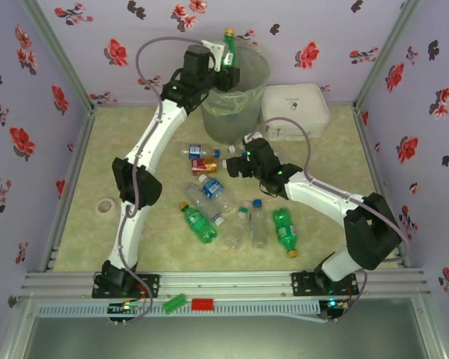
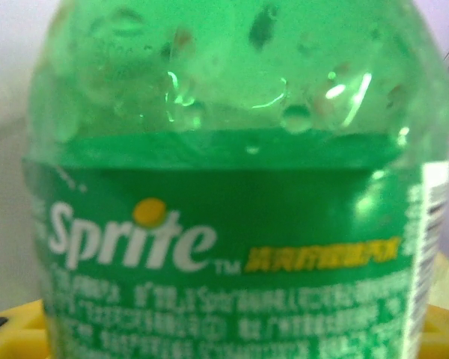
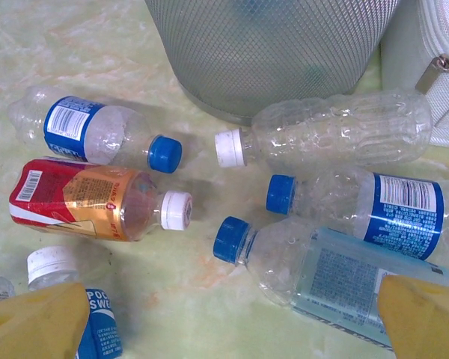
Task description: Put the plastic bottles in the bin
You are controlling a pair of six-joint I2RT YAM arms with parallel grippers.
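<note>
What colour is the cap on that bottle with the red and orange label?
White. The cap of the red-orange labelled bottle shows best in the right wrist view.

It looked like a robot test booth: floral-papered panels (image 1: 344, 30) boxed in a marbled bench (image 1: 90, 224), and a left arm (image 1: 153, 142) and right arm (image 1: 322, 196) were bolted to an aluminium rail (image 1: 232, 283) at its near edge.
</note>
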